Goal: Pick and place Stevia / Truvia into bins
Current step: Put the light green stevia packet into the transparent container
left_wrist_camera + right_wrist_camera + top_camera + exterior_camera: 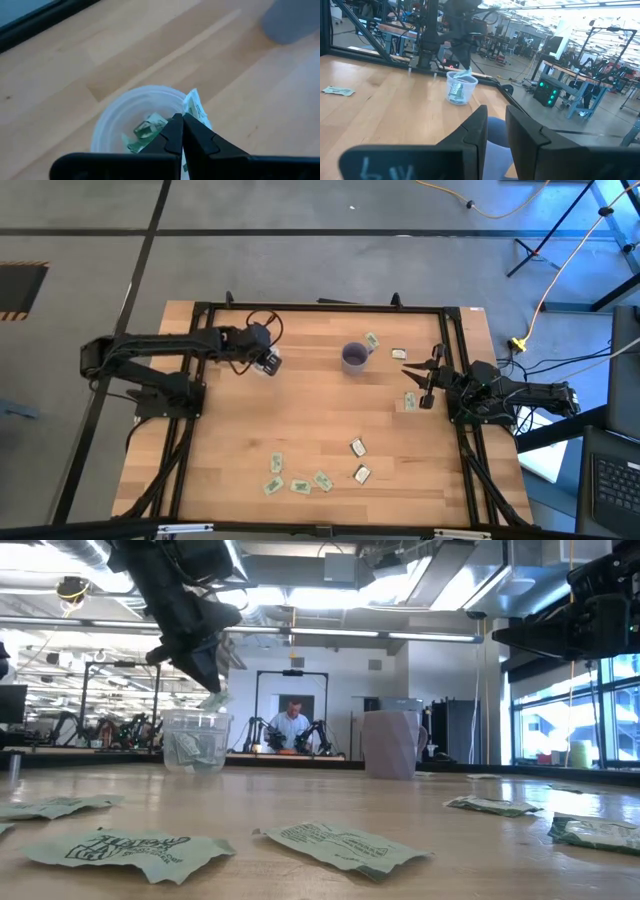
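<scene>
Holding packets [145, 131], clear cup [112, 122], left tool [182, 117] above

Grey concrete floor [80, 220], yellow cable [480, 205]; bright ceiling lights [330, 600], tall windows [560, 710], seated person [291, 725] at far workbench.

green-white packets [300, 483] scattered, purple mug [354, 358] upright

Bare wooden tabletop [300, 415] lay open mid-table; the purple-grey handled mug [354, 357] stood far centre, and flat green-white paper packets [297, 483] littered the near edge.
</scene>
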Tool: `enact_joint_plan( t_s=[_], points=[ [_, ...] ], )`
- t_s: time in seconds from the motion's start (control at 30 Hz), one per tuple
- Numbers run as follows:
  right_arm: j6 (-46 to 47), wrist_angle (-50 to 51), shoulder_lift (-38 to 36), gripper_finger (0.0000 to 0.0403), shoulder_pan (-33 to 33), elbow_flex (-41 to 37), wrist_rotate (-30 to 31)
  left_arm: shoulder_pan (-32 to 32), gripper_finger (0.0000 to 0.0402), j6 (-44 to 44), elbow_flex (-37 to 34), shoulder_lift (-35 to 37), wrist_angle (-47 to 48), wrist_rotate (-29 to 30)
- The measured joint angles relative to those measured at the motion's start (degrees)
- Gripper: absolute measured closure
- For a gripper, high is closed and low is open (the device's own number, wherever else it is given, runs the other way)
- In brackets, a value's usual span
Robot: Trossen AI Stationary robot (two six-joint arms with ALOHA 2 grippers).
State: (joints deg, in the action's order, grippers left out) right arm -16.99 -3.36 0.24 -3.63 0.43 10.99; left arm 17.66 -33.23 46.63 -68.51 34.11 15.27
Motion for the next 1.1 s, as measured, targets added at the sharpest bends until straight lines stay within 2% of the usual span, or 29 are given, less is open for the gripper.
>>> enact_joint_plan(
  t_s=[0.23, 0.83, 1.1],
  points=[
    [0.0, 0.0, 0.0, 0.0328, 0.0, 0.0, 0.0, 1.1, 0.0399, 1.0, 0.0, -0.3, 4.6, -1.3],
    [0.0, 0.0, 0.0, 0.0328, 0.0, 0.0, 0.0, 1.0, 0.0378, 5.3, 0.0, -8.0, 4.3, -2.6],
    [0.0, 0.0, 0.0, 0.0328, 0.0, 0.0, 0.0, -0.2, 0.0356, 11.7, 0.0, -4.7, 2.6, -0.9]
  ],
)
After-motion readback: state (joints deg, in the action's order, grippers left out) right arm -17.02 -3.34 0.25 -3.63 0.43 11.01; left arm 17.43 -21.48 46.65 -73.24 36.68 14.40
